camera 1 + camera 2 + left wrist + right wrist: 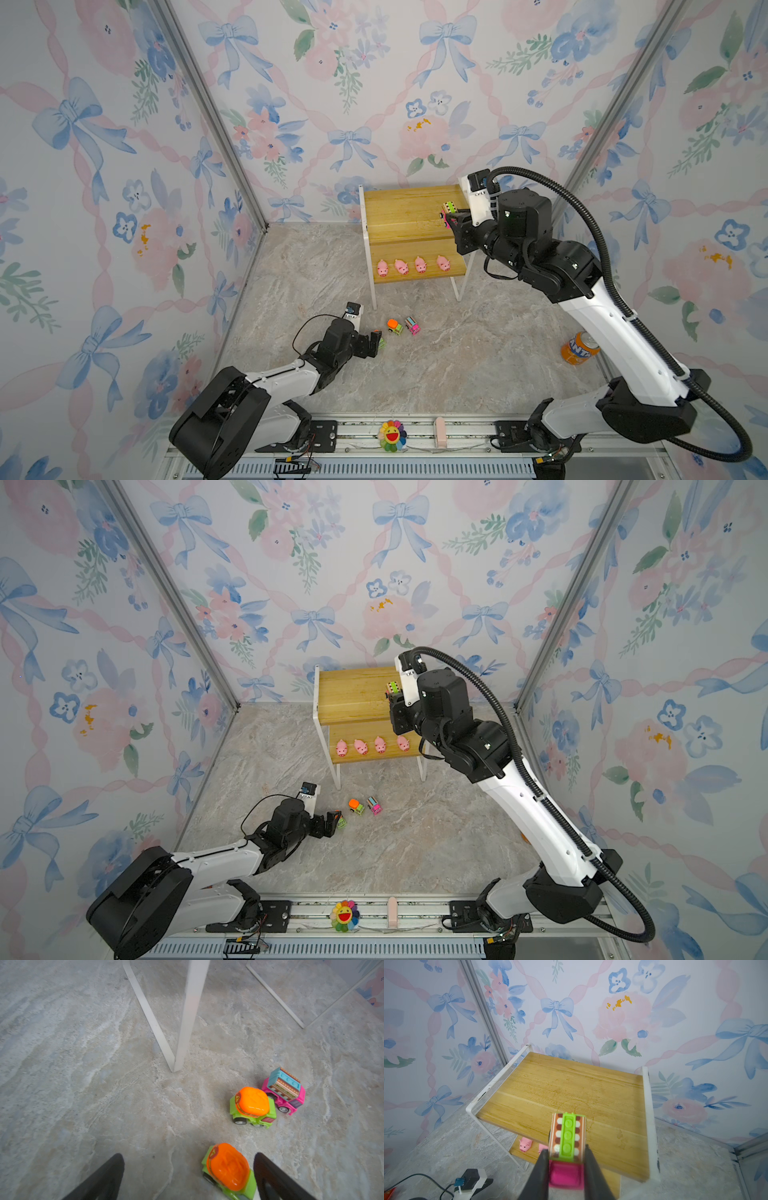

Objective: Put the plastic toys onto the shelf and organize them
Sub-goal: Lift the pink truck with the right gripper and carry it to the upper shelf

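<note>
My right gripper [565, 1152] is clamped on the small pink plastic truck with a striped top [566, 1134], near the right edge of the top board of the yellow wood-grain, white-framed shelf [550, 1084]. Whether its wheels touch the board, I can't tell. I'd lower it level, a little in from that edge, then release. My left gripper [189, 1160] stands open around a green, orange-topped plastic truck [228, 1169] on the desk.

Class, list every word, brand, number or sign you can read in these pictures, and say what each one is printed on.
"ANTA": blue letters on the orange drink can, seen in a top view; a letter before them is unclear, so it is probably the Fanta brand.
Raised marks on the orange top of the green truck: too blurred to read.
No other readable text, numbers or signs.
</note>
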Available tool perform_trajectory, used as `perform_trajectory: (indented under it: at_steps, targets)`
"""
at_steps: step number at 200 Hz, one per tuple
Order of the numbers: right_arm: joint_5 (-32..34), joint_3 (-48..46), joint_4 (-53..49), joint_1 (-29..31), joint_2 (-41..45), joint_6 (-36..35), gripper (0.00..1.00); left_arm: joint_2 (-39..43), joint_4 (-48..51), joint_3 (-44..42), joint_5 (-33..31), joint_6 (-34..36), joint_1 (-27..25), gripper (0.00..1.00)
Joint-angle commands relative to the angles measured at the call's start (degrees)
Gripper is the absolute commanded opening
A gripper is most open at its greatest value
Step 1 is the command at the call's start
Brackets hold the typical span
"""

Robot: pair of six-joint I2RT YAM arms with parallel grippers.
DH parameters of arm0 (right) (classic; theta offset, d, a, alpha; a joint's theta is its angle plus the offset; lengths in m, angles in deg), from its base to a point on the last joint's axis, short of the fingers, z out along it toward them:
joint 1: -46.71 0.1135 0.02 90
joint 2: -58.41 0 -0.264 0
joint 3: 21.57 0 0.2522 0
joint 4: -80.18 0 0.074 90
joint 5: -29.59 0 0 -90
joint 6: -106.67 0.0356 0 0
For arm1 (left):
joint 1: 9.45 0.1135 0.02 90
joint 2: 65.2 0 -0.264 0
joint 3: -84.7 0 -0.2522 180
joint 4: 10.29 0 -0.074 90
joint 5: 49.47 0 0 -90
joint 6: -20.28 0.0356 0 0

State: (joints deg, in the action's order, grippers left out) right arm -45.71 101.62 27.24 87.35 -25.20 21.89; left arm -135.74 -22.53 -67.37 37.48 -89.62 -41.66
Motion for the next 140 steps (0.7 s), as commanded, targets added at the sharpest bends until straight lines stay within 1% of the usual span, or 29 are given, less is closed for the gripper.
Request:
perform_trajectory:
  at_steps: [1,30,57,92,140]
  targets:
    - [-1.8,4.0,-1.8,-2.9,-2.1,-0.6,0.10,-1.0,1.1,1.7,0.7,1.0,0.3,0.98]
    - [-1.9,6.7,-2.9,-5.8,-4.7,0.4,0.10,-1.9,1.1,2.1,0.8,1.1,0.3,0.98]
    - [-1.8,6.5,-3.4,-7.6,-6.2,1.9,0.10,-2.1,1.2,2.4,0.7,1.2,0.3,0.98]
    - [0.1,6.1,-4.7,-8.9,-8.4,3.8,0.11,-2.3,1.4,2.6,0.6,1.3,0.3,0.98]
    - [0.3,5.5,-4.9,-10.2,-10.9,5.8,0.11,-2.9,1.4,2.7,0.6,1.3,0.3,0.98]
